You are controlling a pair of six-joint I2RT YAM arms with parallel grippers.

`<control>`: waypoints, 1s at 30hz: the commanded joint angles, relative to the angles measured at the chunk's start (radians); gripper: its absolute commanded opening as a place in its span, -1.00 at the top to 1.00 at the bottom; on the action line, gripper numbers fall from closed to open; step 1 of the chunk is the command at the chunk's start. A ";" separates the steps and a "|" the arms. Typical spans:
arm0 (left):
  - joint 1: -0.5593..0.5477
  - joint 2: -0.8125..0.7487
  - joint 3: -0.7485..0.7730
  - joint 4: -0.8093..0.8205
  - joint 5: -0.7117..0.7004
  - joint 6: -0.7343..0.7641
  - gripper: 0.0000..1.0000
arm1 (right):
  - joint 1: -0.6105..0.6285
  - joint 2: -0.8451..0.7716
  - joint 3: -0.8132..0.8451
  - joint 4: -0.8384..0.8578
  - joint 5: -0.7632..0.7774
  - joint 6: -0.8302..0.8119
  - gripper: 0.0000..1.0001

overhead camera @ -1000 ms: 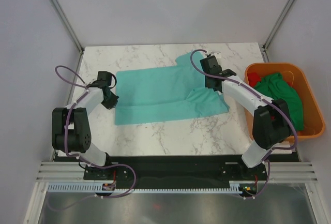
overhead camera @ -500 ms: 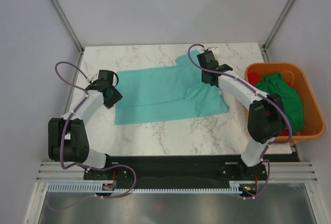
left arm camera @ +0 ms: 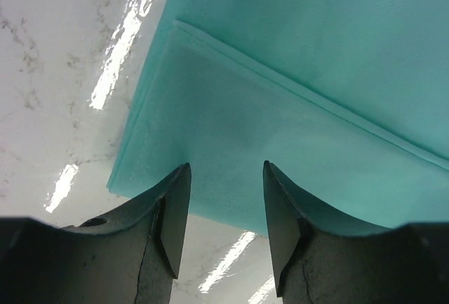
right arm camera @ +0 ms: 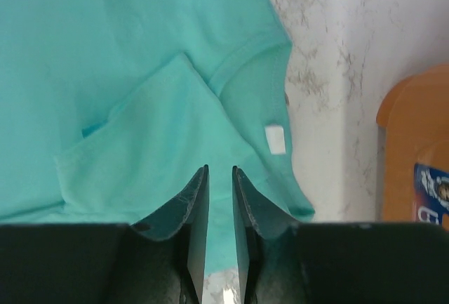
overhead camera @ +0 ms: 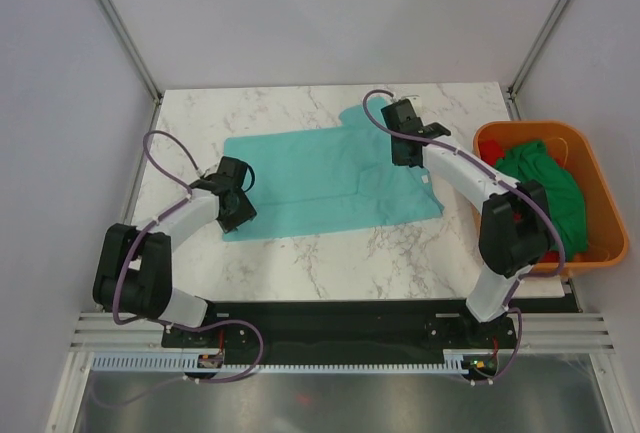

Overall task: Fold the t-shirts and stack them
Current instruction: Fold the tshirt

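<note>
left claw (left arm camera: 226, 172) wide, right claw (right arm camera: 220, 172) narrow, both empty over one teal t-shirt (overhead camera: 310, 178)

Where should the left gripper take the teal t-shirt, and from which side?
Probably the teal t-shirt's near-left corner, from the near side: the layered cloth ends there in a free corner on marble, just beside the open left gripper.

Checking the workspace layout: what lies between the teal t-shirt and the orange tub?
Only a bare strip of marble table separates the teal t-shirt from the orange tub, clearest in the right wrist view.
</note>
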 commanded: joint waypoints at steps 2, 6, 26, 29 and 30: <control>0.002 0.004 -0.034 0.010 -0.074 -0.050 -0.07 | 0.000 -0.126 -0.100 -0.096 -0.011 0.074 0.50; 0.003 0.026 -0.043 0.010 -0.135 -0.043 -0.06 | 0.000 -0.183 -0.225 -0.070 -0.052 0.094 0.55; 0.045 0.130 -0.022 -0.007 -0.238 -0.034 -0.03 | 0.000 -0.177 -0.591 0.085 0.021 0.166 0.65; 0.049 0.130 -0.025 -0.010 -0.243 -0.032 -0.04 | 0.000 -0.216 -0.634 0.077 0.032 0.189 0.65; 0.051 0.129 -0.023 -0.008 -0.244 -0.032 -0.04 | 0.000 -0.224 -0.640 0.079 0.024 0.193 0.66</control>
